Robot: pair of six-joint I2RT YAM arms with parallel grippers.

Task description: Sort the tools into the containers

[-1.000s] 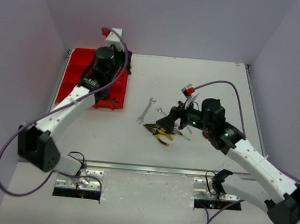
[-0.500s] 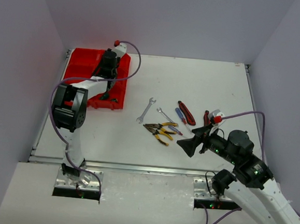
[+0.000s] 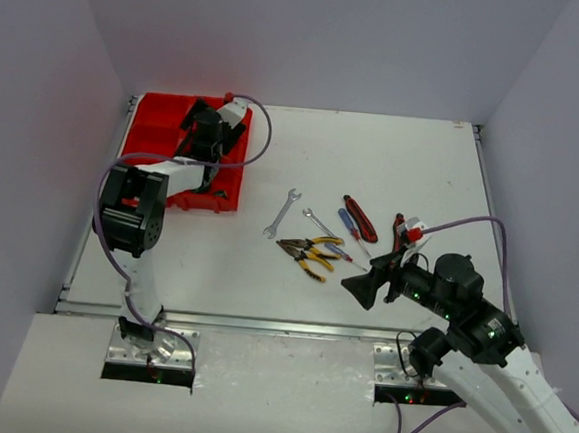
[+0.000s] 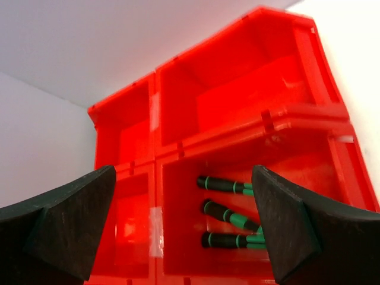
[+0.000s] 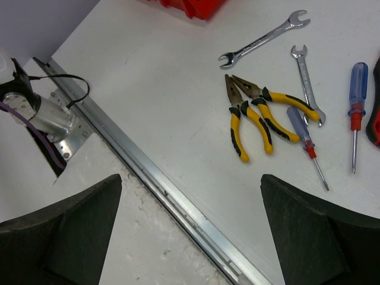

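A white counter (image 3: 394,165) carries everything. At its far left corner sits a bright red plastic organiser tray (image 3: 156,131) divided into rectangular compartments.

The left tool (image 4: 183,172) hangs over the tray with its two black fingers spread wide and nothing between them. The right tool (image 5: 191,178) hovers above the near part of the counter, by the metal edge rail (image 5: 178,196). It too is spread open and holds nothing.

The loose items lie in a cluster near the middle of the counter, well apart from the tray. Two pairs of yellow-and-black-handled pliers (image 5: 255,116) lie side by side, touching. Red-and-black cutters (image 3: 360,217) lie just to their right.

A long silver wrench (image 5: 264,40) lies near the plier tips. A shorter silver wrench (image 5: 306,80) crosses one plier handle.

A blue-and-red-handled screwdriver (image 5: 355,107) lies between the shorter wrench and the cutters. A smaller, slimmer screwdriver (image 5: 304,133) lies just beside the plier handles.

Three green-and-black-handled screwdrivers (image 4: 228,215) lie roughly parallel inside one tray compartment. In the left wrist view it is the near compartment just right of a divider, directly below the open left tool.
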